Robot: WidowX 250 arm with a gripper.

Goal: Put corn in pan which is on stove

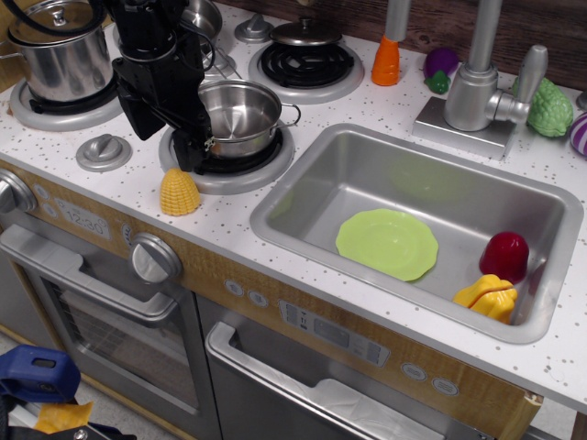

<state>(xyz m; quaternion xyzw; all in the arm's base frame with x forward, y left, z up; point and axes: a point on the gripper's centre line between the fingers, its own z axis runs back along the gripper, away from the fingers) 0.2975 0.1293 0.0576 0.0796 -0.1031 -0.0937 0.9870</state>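
The corn (180, 192) is a small yellow ridged dome standing on the white speckled stove top (110, 188), just in front of the front right burner. The pan (240, 115), a shiny steel pot with wire loop handles, sits empty on that burner. My black gripper (174, 151) hangs over the burner's left edge, beside the pan's left rim and just behind and above the corn. Its jaws look apart and hold nothing. The arm hides part of the burner and the back of the stove.
A taller lidded steel pot (60, 50) stands on the front left burner. A lid (305, 33) lies just behind the back right burner. The sink (550, 215) at the right holds a green plate (387, 243), a red toy (504, 255) and a yellow pepper-like toy (486, 297). A carrot (387, 60) and a faucet (477, 87) stand behind it.
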